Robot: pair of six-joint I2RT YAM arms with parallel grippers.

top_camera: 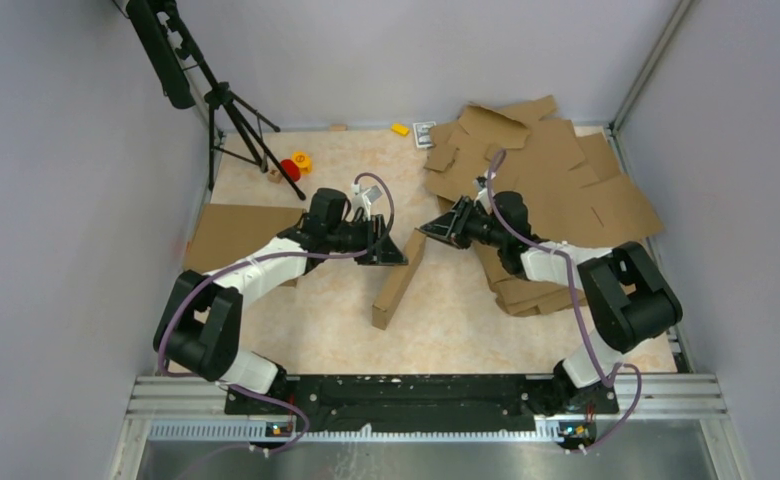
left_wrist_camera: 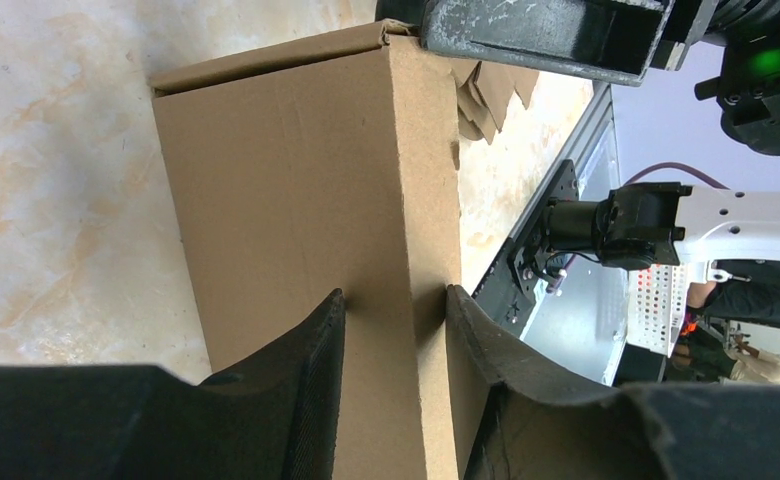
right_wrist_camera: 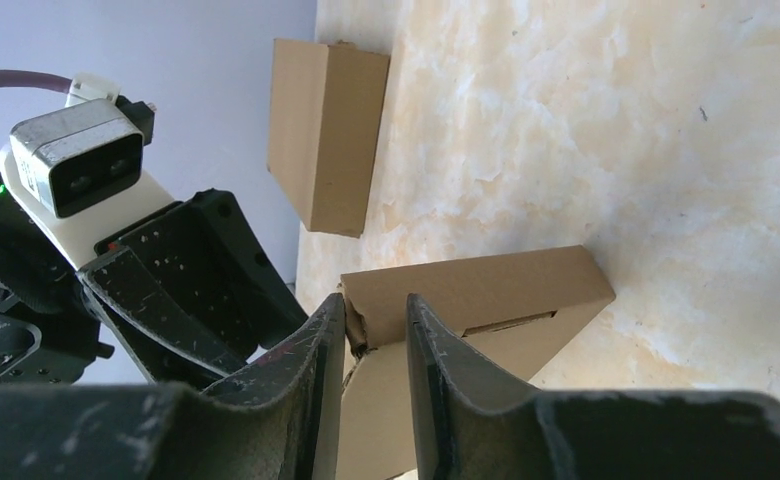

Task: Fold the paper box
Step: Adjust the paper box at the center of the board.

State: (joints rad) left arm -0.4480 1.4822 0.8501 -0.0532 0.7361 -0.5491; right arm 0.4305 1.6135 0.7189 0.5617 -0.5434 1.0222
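The paper box [top_camera: 398, 283] is folded into a closed brown slab. It stands tilted on one long edge in the middle of the table. My left gripper [top_camera: 394, 256] is shut on its upper part from the left. In the left wrist view the gripper [left_wrist_camera: 394, 312] clamps the box's narrow side [left_wrist_camera: 296, 180] between both fingers. My right gripper [top_camera: 424, 232] is part open at the box's top far corner from the right. In the right wrist view the gripper [right_wrist_camera: 376, 322] is at that crumpled corner of the box [right_wrist_camera: 486, 290].
A pile of flat cardboard blanks [top_camera: 556, 190] fills the back right. Another folded box [top_camera: 234, 236] lies at the left, also in the right wrist view [right_wrist_camera: 326, 130]. A tripod [top_camera: 228, 110], a red and a yellow piece [top_camera: 296, 165] stand at back left.
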